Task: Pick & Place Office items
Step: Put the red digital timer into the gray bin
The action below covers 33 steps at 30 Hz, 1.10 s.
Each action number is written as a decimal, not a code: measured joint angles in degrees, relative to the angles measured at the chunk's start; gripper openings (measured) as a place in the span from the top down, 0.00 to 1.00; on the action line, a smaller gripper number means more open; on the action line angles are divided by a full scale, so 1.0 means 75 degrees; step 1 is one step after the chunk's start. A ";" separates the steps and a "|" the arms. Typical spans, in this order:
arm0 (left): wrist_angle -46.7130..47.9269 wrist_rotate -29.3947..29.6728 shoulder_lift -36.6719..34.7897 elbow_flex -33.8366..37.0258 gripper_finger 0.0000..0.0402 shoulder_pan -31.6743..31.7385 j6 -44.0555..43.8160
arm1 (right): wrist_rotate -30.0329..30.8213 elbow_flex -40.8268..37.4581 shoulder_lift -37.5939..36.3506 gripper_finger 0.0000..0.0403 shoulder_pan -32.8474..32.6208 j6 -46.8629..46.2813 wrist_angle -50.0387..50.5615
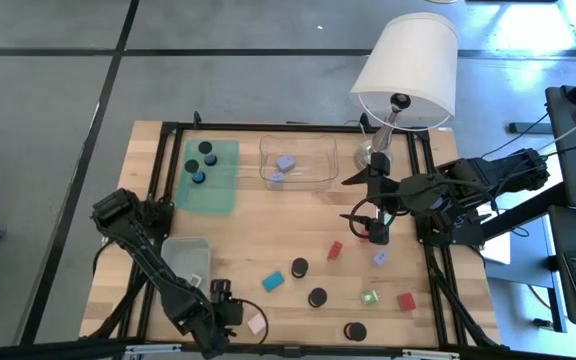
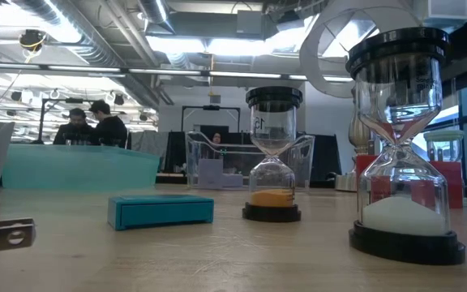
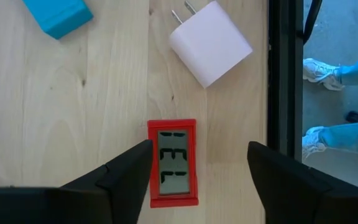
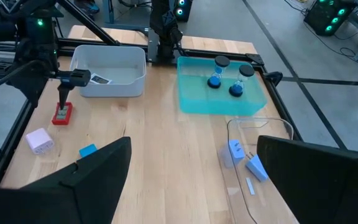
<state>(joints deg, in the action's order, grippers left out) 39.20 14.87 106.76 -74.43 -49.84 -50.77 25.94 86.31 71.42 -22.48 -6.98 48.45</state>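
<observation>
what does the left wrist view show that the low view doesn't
Only the left wrist view: the left gripper with open jaws straddling a red digital timer, a white plug adapter, and a person's shoes past the table edge.
Only the low view: two hourglasses, one with orange sand and one with white sand, and people seated in the room behind.
Both: the teal block on the wooden table.

The table [image 3: 55, 124] is pale wood with visible grain, smooth and matt. On it lie a red plastic timer [image 3: 173, 163] with a glossy grey display, a white charger plug [image 3: 210, 42] of satin plastic with metal prongs, and clear-glass hourglasses [image 2: 272, 154] on black bases — the teal tray [image 4: 219, 93] translucent plastic.
</observation>
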 joint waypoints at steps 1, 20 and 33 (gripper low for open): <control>0.0000 0.0000 0.0000 0.0000 0.33 0.0000 0.0004 | -0.0002 -0.0001 0.0000 0.13 -0.0002 0.0000 0.0000; 0.0168 -0.0002 0.0659 0.0006 0.20 0.0021 0.0068 | 0.0019 -0.0001 0.0000 0.13 -0.0002 0.0000 0.0000; -0.0001 -0.0119 0.0848 0.0073 0.20 0.0069 0.0010 | 0.0016 0.0001 0.0000 0.13 0.0001 0.0002 0.0000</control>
<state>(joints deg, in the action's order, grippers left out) 39.19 13.98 113.12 -73.89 -49.32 -50.70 26.06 86.31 71.42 -22.48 -6.97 48.45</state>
